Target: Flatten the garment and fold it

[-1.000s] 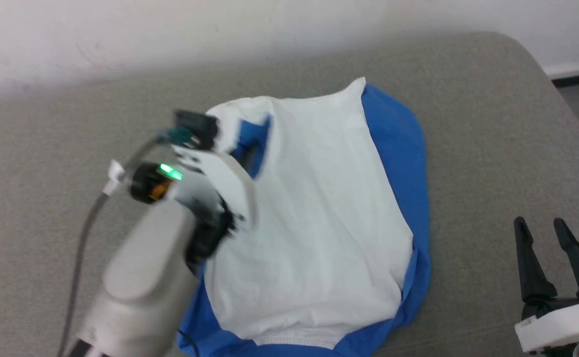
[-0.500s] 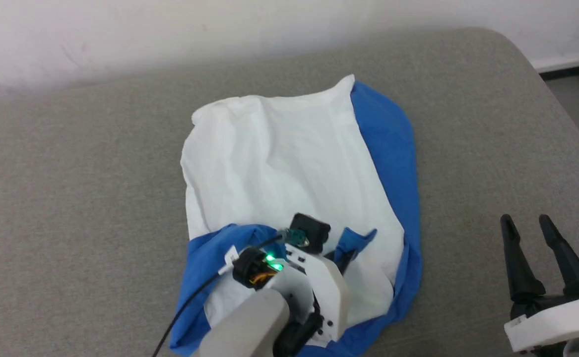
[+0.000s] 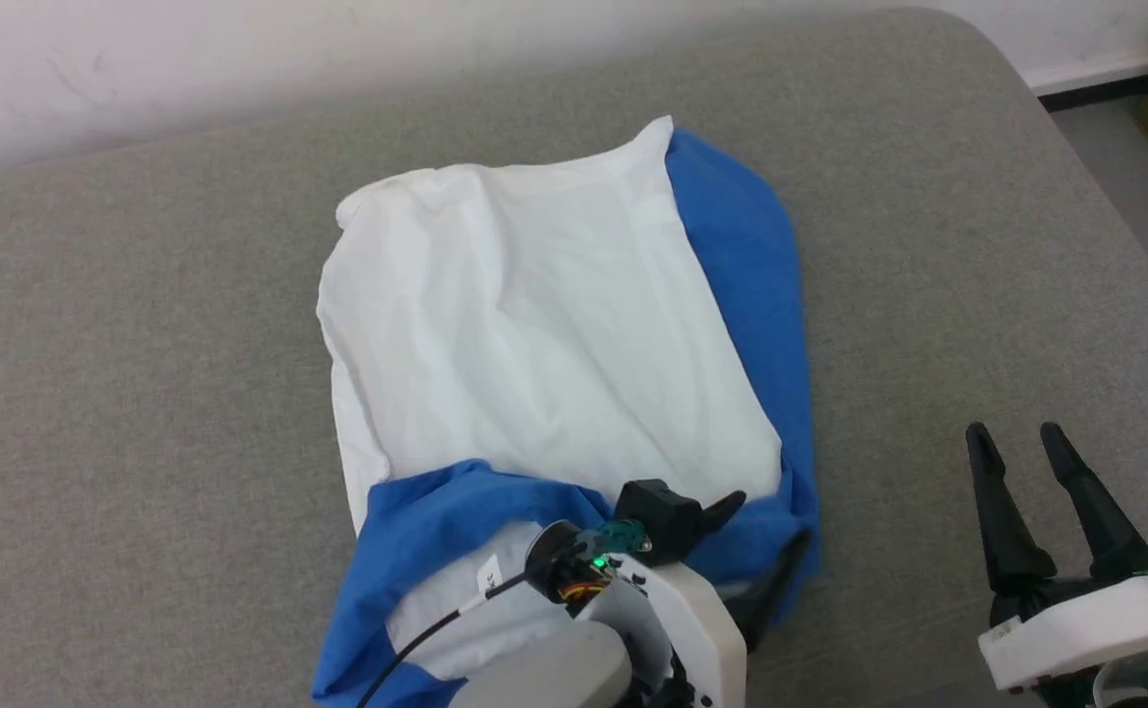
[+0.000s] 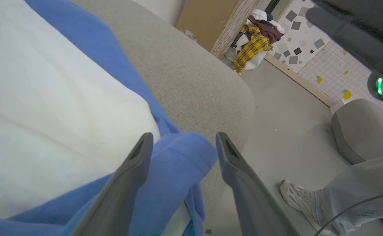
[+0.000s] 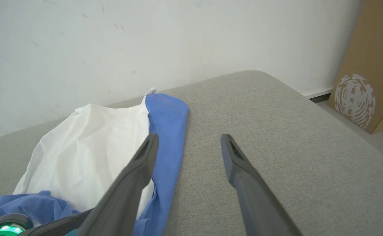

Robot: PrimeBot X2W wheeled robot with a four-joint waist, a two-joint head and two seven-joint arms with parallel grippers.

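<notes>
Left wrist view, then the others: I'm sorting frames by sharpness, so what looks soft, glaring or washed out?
Left wrist view: the left hand looks soft close up, the garment pale but readable. Head view: even light, no glare. Right wrist view: the right hand soft close up, the garment sharp.

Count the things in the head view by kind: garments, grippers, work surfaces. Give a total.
Garment: 1
Grippers: 2, the left gripper and the right gripper
Grey surface: 1
Total: 4
</notes>
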